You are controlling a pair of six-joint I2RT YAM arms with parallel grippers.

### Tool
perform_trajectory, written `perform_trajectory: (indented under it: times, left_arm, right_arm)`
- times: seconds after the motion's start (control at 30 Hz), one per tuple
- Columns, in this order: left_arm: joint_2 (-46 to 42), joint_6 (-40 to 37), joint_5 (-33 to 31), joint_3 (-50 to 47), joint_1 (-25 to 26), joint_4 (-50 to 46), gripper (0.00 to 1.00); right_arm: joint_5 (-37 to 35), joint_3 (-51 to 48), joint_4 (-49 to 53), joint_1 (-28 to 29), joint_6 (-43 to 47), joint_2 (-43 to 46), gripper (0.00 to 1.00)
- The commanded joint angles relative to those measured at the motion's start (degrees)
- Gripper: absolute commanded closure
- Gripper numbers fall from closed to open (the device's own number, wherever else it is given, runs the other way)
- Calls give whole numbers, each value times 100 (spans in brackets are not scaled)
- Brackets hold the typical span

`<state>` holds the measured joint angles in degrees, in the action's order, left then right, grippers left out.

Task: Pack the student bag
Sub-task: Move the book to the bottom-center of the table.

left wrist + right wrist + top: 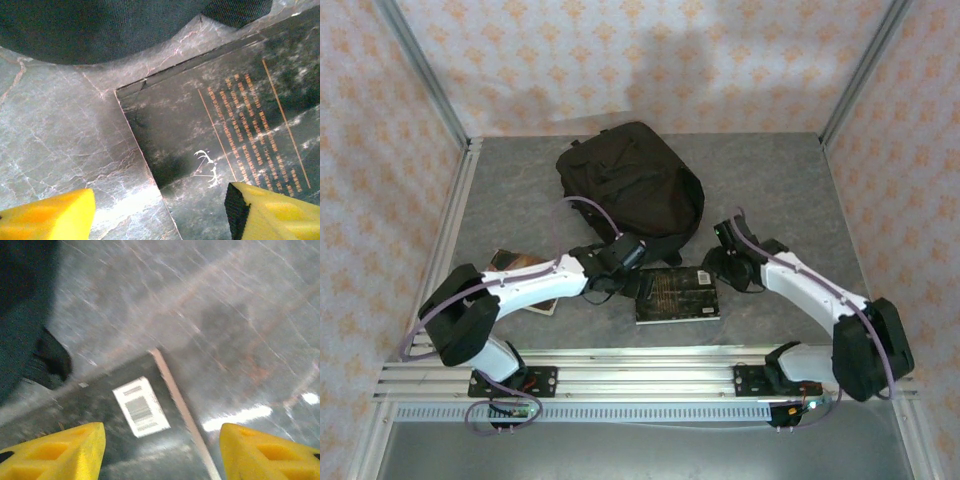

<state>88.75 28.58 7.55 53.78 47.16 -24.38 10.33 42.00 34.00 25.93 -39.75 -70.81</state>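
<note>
Top external view showed you the student bag lying toward the table's far edge, a dark book just on its near side. Your left tool and right tool each hung over that book, spread apart, clamping nothing.

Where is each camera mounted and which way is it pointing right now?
Top external: above and behind, looking down on the table; left arm, right arm, student bag, black book.
Left wrist: looking down past the left hand at the book's corner.
Right wrist: looking down past the right hand at the book's barcode.
Shared: all show book and bag edge.
</note>
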Motion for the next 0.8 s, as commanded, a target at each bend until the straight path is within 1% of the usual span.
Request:
perform_trajectory:
  times: [0.0,0.1,0.2,0.33,0.47,0.63,0.77]
  left_arm:
    - [219,-200,-45,409,45,-191,31]
    - [456,-232,30,624,97,-189,33]
    - [670,-220,124,769,133,-96,33]
    - [1011,-286,116,1019,148,-110,32]
    - [1231,-329,111,1169,147,-130,33]
    - [1305,-266,150,1021,152,12,36]
    - [1484,-258,245,898,133,123,39]
  right_arm:
    - [104,-445,695,10,-407,718,43]
    - [353,-777,838,8,-680,1224,49]
    - [743,-1043,765,9,-814,1337,49]
    - [1200,-1252,437,8,-824,1040,47]
    - [1424,-1251,26,8,-811,662,45]
    - [1917,-1374,-875,8,-964,331,45]
    - [1961,-1280,-969,8,-965,354,47]
